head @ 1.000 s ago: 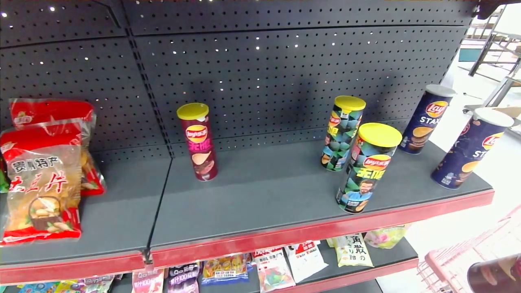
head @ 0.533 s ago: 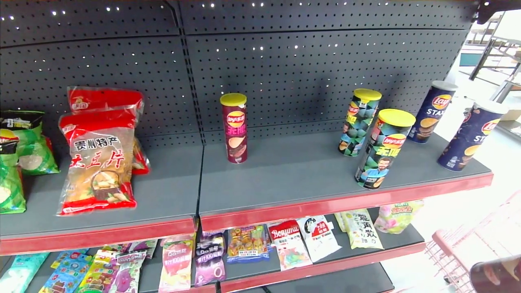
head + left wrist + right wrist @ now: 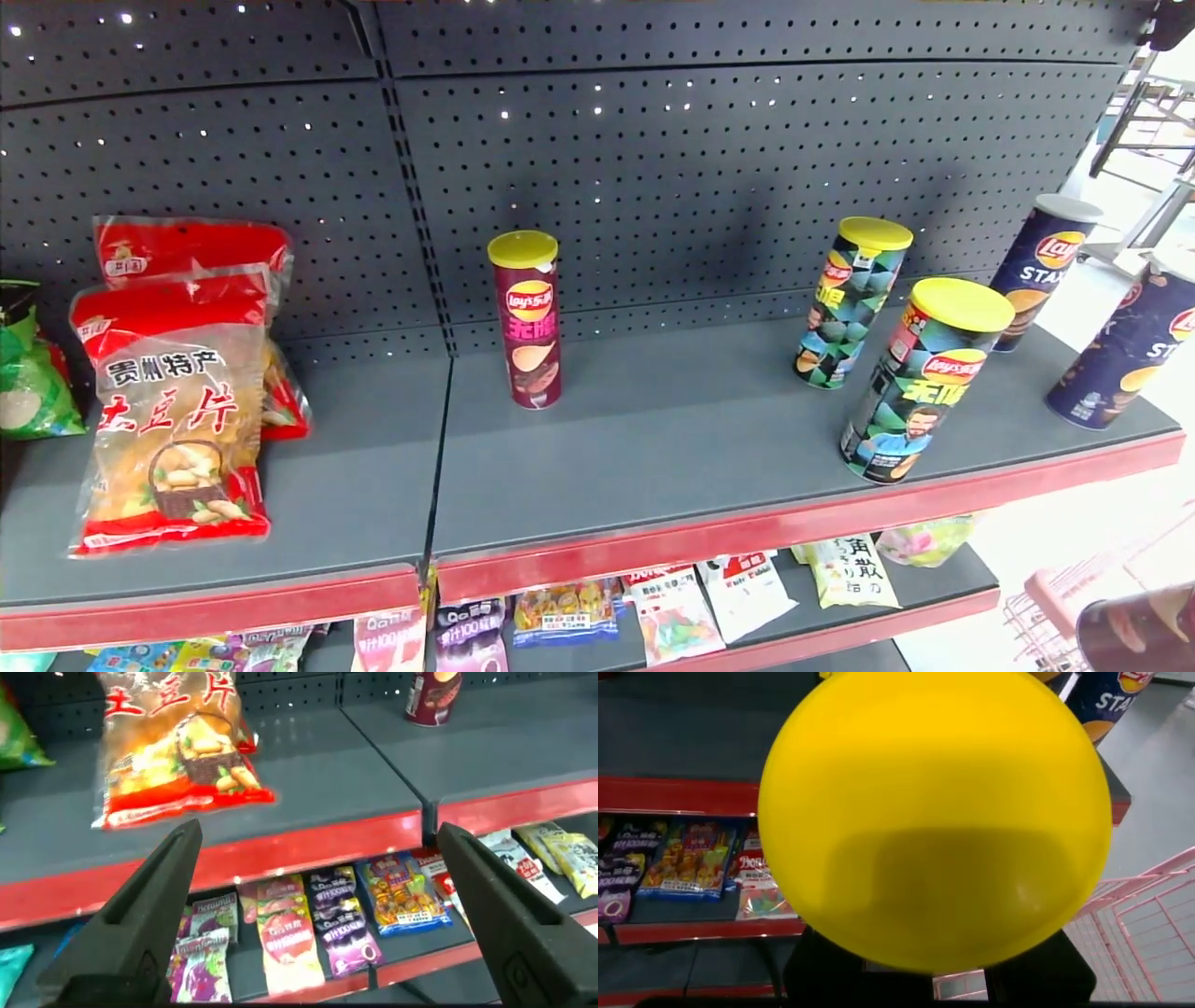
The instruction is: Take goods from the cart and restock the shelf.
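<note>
My right gripper (image 3: 938, 985) is shut on a maroon chip can whose yellow lid (image 3: 934, 812) faces the right wrist camera and hides the fingers. The same can (image 3: 1134, 630) shows at the head view's lower right, beside the pink cart (image 3: 1050, 607). On the grey shelf (image 3: 653, 467) stand a matching maroon can (image 3: 525, 317), two black-green cans (image 3: 851, 301) (image 3: 924, 378) and two blue cans (image 3: 1041, 271) (image 3: 1125, 350). My left gripper (image 3: 318, 924) hangs open and holds nothing, in front of the shelf's red edge (image 3: 280, 849).
Red snack bags (image 3: 177, 401) stand on the left shelf section, with a green bag (image 3: 28, 387) at the far left. Small packets (image 3: 672, 611) line the lower shelf. Open shelf surface lies between the maroon can and the black-green cans.
The head camera has swung, so the whole shelf picture shifted right, then slightly back left. The goods keep their places on the shelf. The held can stays at the lower right.
</note>
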{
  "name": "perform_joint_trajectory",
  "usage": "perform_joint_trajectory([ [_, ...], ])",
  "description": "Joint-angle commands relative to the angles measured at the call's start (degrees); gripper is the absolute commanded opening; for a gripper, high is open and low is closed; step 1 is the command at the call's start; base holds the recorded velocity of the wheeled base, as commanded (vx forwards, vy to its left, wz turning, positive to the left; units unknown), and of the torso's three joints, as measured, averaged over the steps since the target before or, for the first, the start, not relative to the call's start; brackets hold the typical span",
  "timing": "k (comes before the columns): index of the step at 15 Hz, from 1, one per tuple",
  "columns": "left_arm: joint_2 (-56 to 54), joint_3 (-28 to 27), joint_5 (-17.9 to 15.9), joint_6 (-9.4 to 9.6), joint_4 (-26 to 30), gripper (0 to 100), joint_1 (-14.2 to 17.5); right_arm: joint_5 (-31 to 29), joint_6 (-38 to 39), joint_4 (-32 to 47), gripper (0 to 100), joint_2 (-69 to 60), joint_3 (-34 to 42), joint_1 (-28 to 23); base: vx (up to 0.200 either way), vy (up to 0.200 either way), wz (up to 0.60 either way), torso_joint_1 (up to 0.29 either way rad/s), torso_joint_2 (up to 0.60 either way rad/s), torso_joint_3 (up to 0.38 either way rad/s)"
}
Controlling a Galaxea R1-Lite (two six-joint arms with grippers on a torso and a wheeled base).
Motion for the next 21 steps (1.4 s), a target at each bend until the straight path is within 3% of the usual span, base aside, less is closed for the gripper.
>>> perform_joint_trajectory([
  [1, -0.01, 0.0, 0.01, -0.01, -0.02, 100, 0.02, 0.01, -0.06, 0.01, 0, 0.06, -0.03, 0.04, 0.0, 0.0, 0.0, 0.0, 0.0, 0.0],
  [7, 1.31, 0.0, 0.18, -0.19, 0.07, 100, -0.24, 0.8, -0.41, 0.01, 0, -3.63, 0.5, 0.56, 0.0, 0.0, 0.0, 0.0, 0.0, 0.0],
  [9, 1.48, 0.0, -0.08, 0.78, -0.11, 100, -0.24, 0.97, -0.41, 0.01, 0, -5.65, 1.38, 0.56, 0.0, 0.0, 0.0, 0.0, 0.0, 0.0],
  [10, 4.12, -4.66, -1.22, 1.84, -0.37, 100, -0.77, 1.24, -0.32, 0.01, 0, -7.76, 2.52, 0.48, 0.0, 0.0, 0.0, 0.0, 0.0, 0.0],
  [12, 26.97, -26.63, -1.93, -5.9, 0.59, 100, -2.26, 1.32, -0.32, 0.01, 0, -8.47, 3.75, 0.48, 0.0, 0.0, 0.0, 0.0, 0.0, 0.0],
  [13, 32.51, -29.97, -2.89, -5.55, 0.15, 100, -2.7, 1.32, -0.32, 0.1, 0, -8.55, 4.01, 0.48, 0.0, 0.0, 0.0, 0.0, 0.0, 0.0],
  [14, 39.8, -31.64, -7.55, -3.7, -2.75, 100, -4.55, 1.24, -0.32, 0.01, 0, -8.03, 4.28, 0.48, 0.0, 0.0, 0.0, 0.0, 0.0, 0.0],
  [15, 45.17, -29.88, -11.77, -1.33, -6.09, 100, -5.78, 1.32, -0.32, 0.01, 0, -7.76, 4.45, 0.48, 0.0, 0.0, 0.0, 0.0, 0.0, 0.0],
  [18, 59.23, -28.21, -25.31, 1.13, -11.89, 100, -7.1, 0.8, -0.14, 0.01, 0, -6.97, 4.36, 0.21, 0.0, 0.0, 0.0, 0.0, 0.0, 0.0],
  [20, 70.74, -29.62, -29.96, 7.9, -19.53, 100, -7.19, 0.88, 0.12, 0.01, 0, -6.97, 4.63, 0.21, 0.0, 0.0, 0.0, 0.0, 0.0, 0.0],
  [21, 76.98, -30.23, -30.23, 9.57, -24.81, 100, -7.36, 0.97, 0.12, 0.01, 0, -6.8, 4.63, 0.21, 0.0, 0.0, 0.0, 0.0, 0.0, 0.0],
])
